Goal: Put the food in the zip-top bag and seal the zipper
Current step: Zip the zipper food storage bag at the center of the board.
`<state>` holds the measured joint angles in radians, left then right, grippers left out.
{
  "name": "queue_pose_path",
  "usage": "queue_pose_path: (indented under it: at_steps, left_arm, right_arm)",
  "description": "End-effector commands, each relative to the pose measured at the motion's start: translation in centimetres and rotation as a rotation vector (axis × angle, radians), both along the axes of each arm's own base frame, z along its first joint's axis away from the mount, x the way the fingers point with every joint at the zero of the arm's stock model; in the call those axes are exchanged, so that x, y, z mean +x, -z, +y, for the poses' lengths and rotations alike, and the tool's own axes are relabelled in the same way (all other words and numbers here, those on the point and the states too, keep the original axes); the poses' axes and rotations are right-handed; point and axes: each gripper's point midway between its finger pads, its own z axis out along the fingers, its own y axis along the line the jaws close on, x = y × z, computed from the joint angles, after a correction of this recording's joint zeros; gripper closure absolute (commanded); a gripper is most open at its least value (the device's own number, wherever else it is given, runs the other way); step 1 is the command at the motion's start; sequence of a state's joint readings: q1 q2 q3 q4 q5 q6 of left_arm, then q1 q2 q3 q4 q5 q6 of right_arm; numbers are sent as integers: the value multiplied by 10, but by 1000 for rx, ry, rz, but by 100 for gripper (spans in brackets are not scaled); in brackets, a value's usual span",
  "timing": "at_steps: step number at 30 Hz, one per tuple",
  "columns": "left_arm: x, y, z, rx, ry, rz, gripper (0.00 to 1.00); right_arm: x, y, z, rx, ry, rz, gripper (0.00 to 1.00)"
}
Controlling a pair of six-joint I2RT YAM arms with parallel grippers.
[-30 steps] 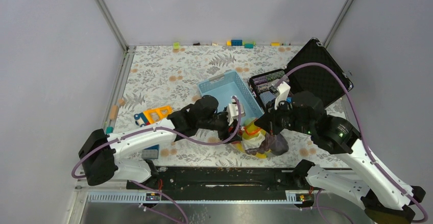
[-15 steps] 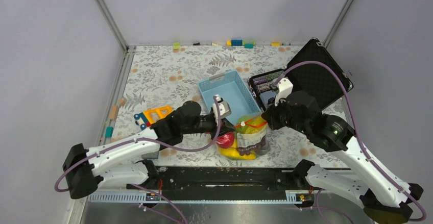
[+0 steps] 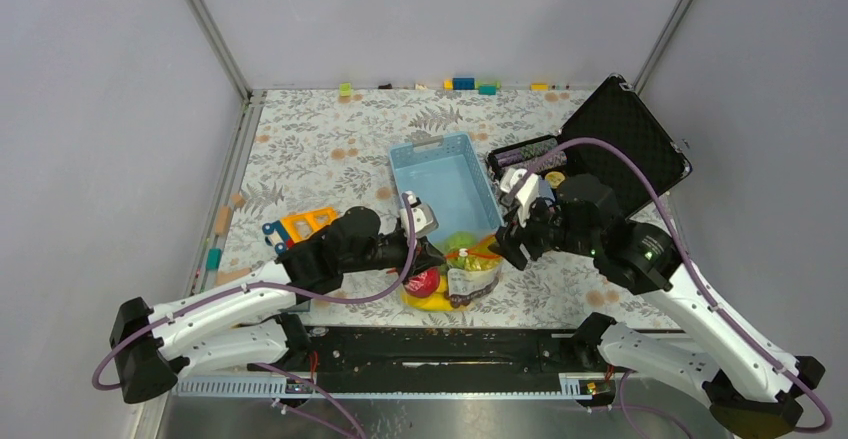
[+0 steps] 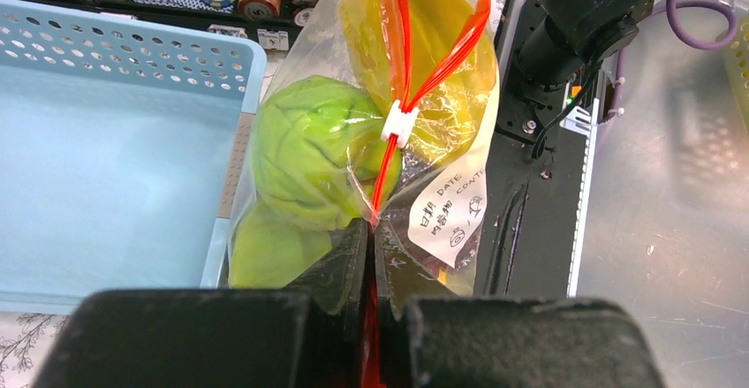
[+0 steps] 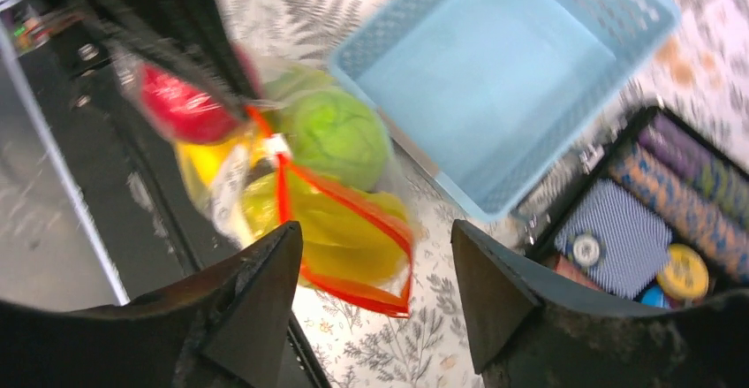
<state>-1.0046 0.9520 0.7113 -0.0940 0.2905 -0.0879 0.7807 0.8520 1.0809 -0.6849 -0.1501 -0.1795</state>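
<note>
Fern-print table (image 3: 320, 149): blue basket (image 3: 445, 174) centre, open chip case (image 3: 625, 139) right, orange toy (image 3: 300, 226) left, blocks (image 3: 463, 84) top edge. zip-top bag (image 3: 465, 277) lower centre, contact unclear.

Light: bright, even; shadows soft.
Glare: sheen on bag (image 4: 459, 114).
Blur: right wrist view smeared throughout.

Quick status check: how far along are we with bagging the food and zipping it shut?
Done: the cabbage, banana and apple sit inside the zip-top bag. In hand: the left tool pinches the zipper at one end; the white slider sits partway, and the strip beyond it gapes open. The right tool is open, holding nothing. Remaining: run the slider along the open stretch.
</note>
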Motion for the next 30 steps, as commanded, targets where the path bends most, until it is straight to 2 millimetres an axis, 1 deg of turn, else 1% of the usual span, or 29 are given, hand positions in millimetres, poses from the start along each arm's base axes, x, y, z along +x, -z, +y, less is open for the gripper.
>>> queue_pose_path:
  at_steps: [1, 3, 4, 6, 10, 12, 14, 18, 22, 25, 28, 29, 30]
  left_arm:
    - [0, -24, -3, -39, 0, -27, 100]
    - [0, -27, -1, -44, 1, -33, 100]
    - [-2, -29, -1, -48, 6, -35, 100]
    - [-5, -32, -1, -58, 23, -36, 100]
    - [-12, -37, -2, -72, 61, -27, 100]
    - [-15, -42, -2, -85, 70, -29, 100]
    - [-16, -46, -1, -102, 70, -34, 100]
    - [-15, -53, 0, -125, 60, -39, 100]
    - [-14, -50, 0, -122, 54, -35, 100]
    - [-16, -50, -1, -123, 57, -22, 100]
    - [-17, -54, 0, -140, 57, -20, 100]
    - [-18, -54, 0, -144, 58, -19, 100]
    - [-18, -56, 1, -149, 56, -23, 100]
  right_arm:
    - [-41, -28, 24, 40, -448, -156, 29]
    - [-53, -21, 30, 17, -569, -130, 30]
    - [-53, -19, 33, 10, -603, -119, 30]
    - [-52, -15, 43, -2, -668, -101, 32]
    - [-46, -17, 59, -7, -738, -80, 34]
    - [-43, -12, 63, -28, -762, -75, 35]
    - [-44, -4, 64, -57, -793, -54, 37]
    - [-51, 10, 65, -103, -835, -18, 45]
    - [-55, 18, 69, -131, -857, -18, 48]
    - [-55, 24, 76, -135, -862, -4, 49]
    - [-52, 29, 81, -151, -853, 8, 50]
    - [-50, 31, 82, -163, -842, 11, 51]
    - [-49, 32, 83, -176, -834, 15, 55]
